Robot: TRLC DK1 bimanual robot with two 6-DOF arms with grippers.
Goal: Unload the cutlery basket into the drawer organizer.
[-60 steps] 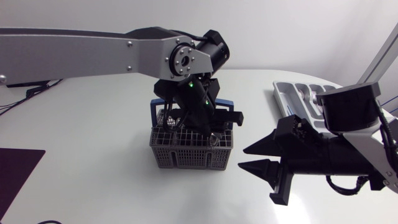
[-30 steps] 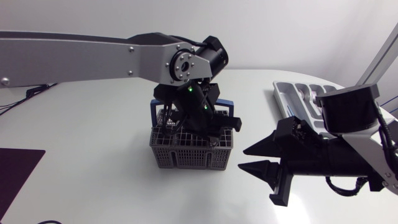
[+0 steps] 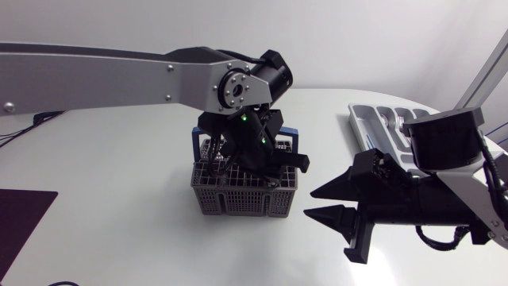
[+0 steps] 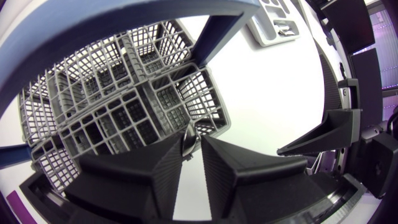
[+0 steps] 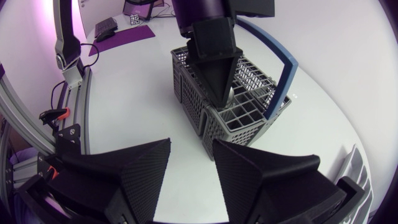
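1. Head view: your left gripper (image 3: 266, 163) is just over the top of the cutlery basket (image 3: 238, 199), on the side nearest the drawer organizer (image 3: 373, 119). The organizer sits well apart, at the table's far right. From up here the arm's own body hides the claw, so you cannot tell its state in this view. Your right gripper (image 3: 321, 202) rests between basket and organizer with its fingers spread and nothing in them. It looks like it lies in the carrying path, so plan to pass over or behind it.

2. Left wrist view: here the claw reads clearly, with the two wedges drawn almost together around a slim metal utensil (image 4: 188, 138), not yet pinched at the very tips. The grip is not closed yet, so I would close it first, then lift straight up and slowly. The mesh dividers (image 4: 155, 106) stand close around the piece, and any sideways pull is likely to snag it or tip the basket. The blue handle (image 4: 214, 28) arches overhead, so rise beside it rather than under it.

3. Right wrist view: the left claw shows as one wedge with a glint of metal just below its point, over the basket's near corner. Check here that the utensil hangs clear of the rim before you swing it towards the organizer.
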